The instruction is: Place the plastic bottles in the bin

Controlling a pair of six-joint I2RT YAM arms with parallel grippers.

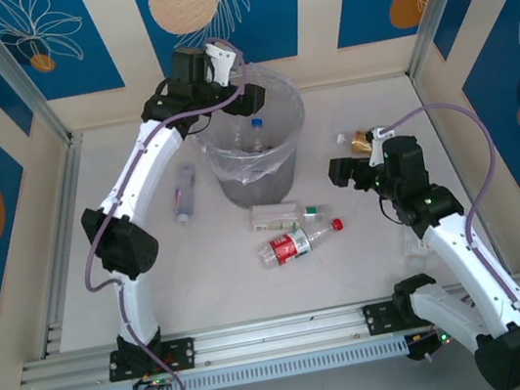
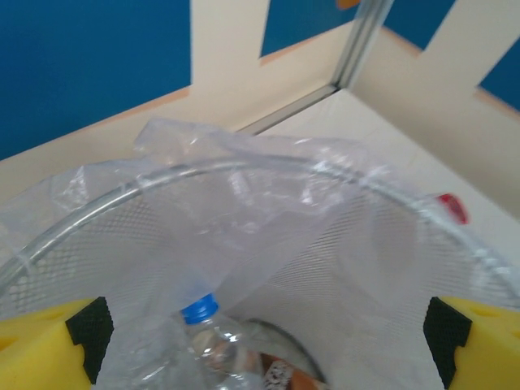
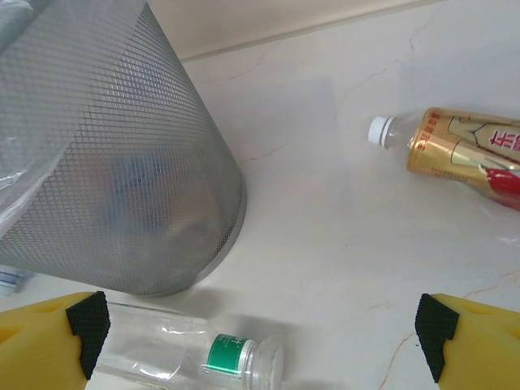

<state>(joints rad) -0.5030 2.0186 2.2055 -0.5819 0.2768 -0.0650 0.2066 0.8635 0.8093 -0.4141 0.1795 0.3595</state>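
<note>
Two arms: left arm (image 1: pixel 140 189) stretched over bin (image 1: pixel 258 180), left gripper (image 2: pixel 264 329) spread wide, empty; right arm (image 1: pixel 456 243) bent low, right gripper (image 3: pixel 264 325) spread, empty, above green-capped bottle (image 3: pixel 187 353).

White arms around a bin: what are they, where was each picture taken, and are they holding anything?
Two robot arms bolted to a table. One camera looks down from above; the other two sit on the wrists. The left gripper hangs open over the bin, a blue-capped bottle inside. The right gripper, open too, hovers near a green-capped bottle. A red-capped bottle, a gold-labelled bottle and a clear bottle left of the bin lie on the table. Nothing is held.
</note>
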